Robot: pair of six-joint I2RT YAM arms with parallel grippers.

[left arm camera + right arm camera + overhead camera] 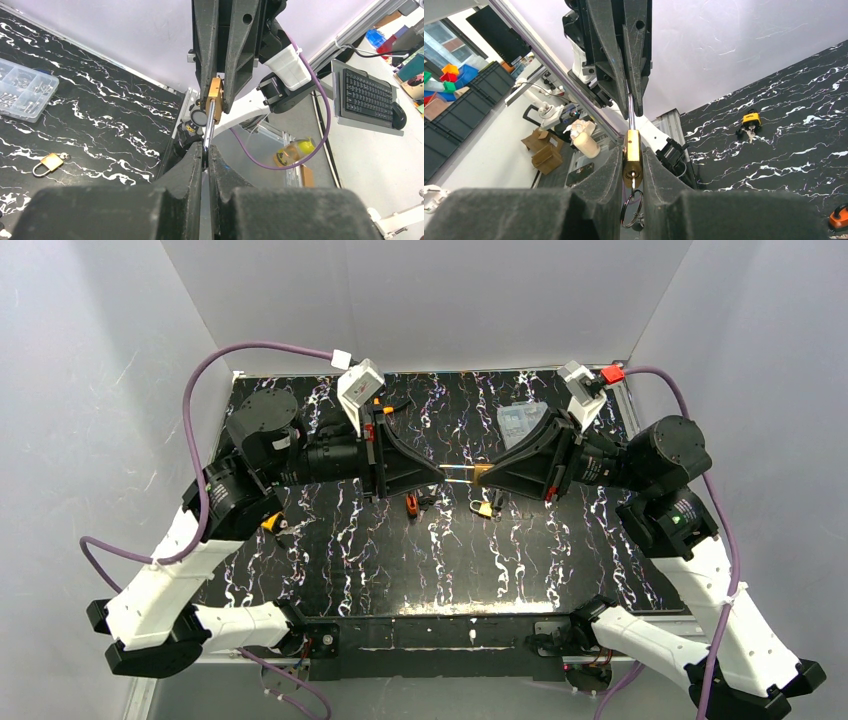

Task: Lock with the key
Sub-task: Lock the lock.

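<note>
A brass padlock (481, 475) hangs in mid-air over the table's middle, between my two grippers, which point tip to tip. My right gripper (631, 150) is shut on the padlock's body (632, 152). The key (632, 183) sits in the keyhole on the lock's underside, and a dark key ring (629, 210) dangles from it. My left gripper (206, 149) is shut on the steel shackle (210, 125), which runs from its fingertips to the brass body (216, 95). In the top view the left gripper (441, 472) meets the right gripper (488, 476) at the lock.
A second small brass padlock (484, 508) lies on the black marbled table (400, 560) below the grippers, also in the left wrist view (48, 163). A red-orange lock with keys (411, 504) lies beside it. A clear box of screws (520, 420) stands at the back.
</note>
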